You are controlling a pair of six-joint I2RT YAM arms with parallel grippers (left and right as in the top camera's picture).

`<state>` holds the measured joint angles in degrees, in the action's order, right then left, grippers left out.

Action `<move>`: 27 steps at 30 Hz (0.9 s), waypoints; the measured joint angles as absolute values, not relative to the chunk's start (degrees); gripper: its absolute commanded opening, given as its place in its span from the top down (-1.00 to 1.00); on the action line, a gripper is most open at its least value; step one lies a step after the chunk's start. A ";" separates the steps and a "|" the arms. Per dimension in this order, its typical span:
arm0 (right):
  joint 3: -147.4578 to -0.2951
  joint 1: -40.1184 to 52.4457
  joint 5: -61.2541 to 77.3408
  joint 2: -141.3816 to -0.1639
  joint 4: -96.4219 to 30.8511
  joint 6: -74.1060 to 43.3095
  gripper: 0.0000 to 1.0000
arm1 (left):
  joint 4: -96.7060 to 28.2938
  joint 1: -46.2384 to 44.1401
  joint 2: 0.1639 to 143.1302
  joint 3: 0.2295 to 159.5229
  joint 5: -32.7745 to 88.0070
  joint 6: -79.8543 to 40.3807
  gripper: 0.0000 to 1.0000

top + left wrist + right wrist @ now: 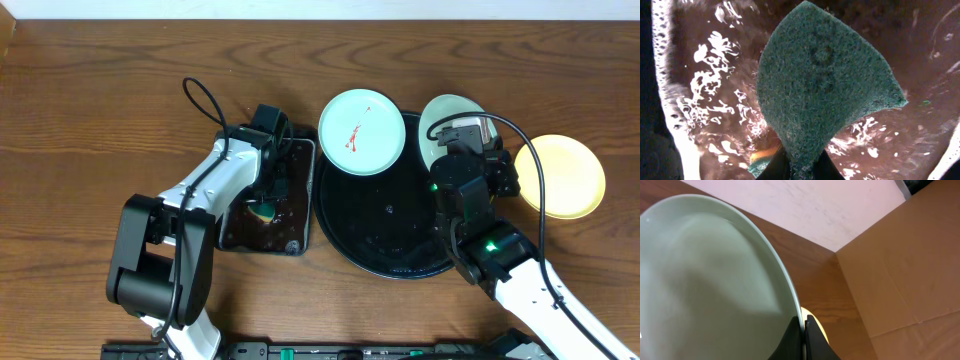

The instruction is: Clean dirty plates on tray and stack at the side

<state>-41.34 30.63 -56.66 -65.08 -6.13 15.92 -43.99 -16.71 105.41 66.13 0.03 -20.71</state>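
A pale blue-white plate (361, 132) with red smears rests on the far left rim of the round black tray (385, 235). My right gripper (462, 150) is shut on the rim of a second pale blue-white plate (440, 118), held tilted over the tray's far right; it fills the left half of the right wrist view (705, 285), with the fingers (804, 330) pinching its edge. A pale yellow plate (567, 177) lies on the table to the right. My left gripper (800, 167) is shut on a green sponge (825, 85) in the wet rectangular tray (295, 215).
The rectangular black tray holds brownish foamy water (705, 90). A cardboard box (910, 265) and a pale wall (805, 205) stand beyond the table's far right. Cables run from both arms.
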 measured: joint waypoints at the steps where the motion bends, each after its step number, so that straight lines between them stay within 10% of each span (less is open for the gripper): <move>1: -41.34 30.63 -56.69 -65.08 -6.13 15.92 0.98 | -43.97 -16.71 105.41 66.13 0.03 -20.71 0.85; 4: -41.34 30.63 -56.86 -65.08 -6.13 15.94 0.98 | -43.99 -16.71 105.41 66.13 0.01 -20.71 0.67; 6: -41.34 30.63 -56.86 -65.08 -6.13 15.92 0.98 | -44.03 -16.71 105.41 66.13 0.01 -20.01 -0.28; 8: -41.34 30.63 -56.88 -65.08 -6.13 15.94 0.98 | -44.25 -16.71 105.30 66.13 0.01 -20.10 -0.62; 27: -41.34 30.63 -56.95 -65.08 -6.17 15.94 0.98 | -45.34 -16.71 102.37 64.86 0.01 -20.03 -0.62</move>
